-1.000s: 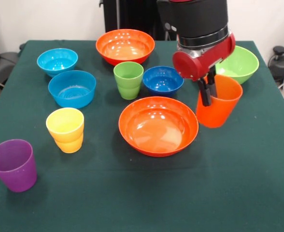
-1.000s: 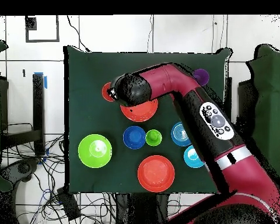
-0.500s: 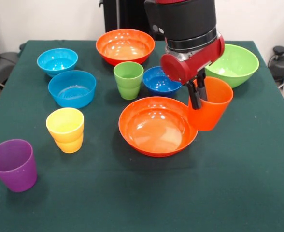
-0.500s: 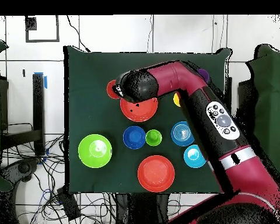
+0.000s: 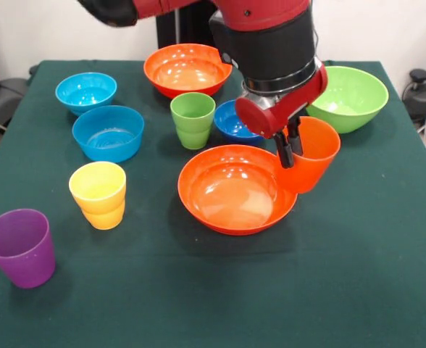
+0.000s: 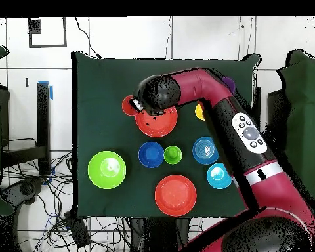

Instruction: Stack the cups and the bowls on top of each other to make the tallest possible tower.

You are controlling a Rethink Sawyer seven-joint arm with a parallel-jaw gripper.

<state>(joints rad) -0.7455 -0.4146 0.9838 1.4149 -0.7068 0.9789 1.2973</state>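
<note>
Pinching the orange cup (image 5: 311, 156) by its rim, one finger inside and one outside, the tool (image 5: 287, 145) holds it tilted at the right edge of the near orange bowl (image 5: 237, 188). Light, stiff, glossy plastic probably slips easily, so a rim grip suits. The arm descends steeply from above.

You see the nearest big bowl (image 5: 237, 188): a held cup (image 5: 311, 155) right of it, a stepped cup (image 5: 193, 119) behind it, two cups left.
</note>
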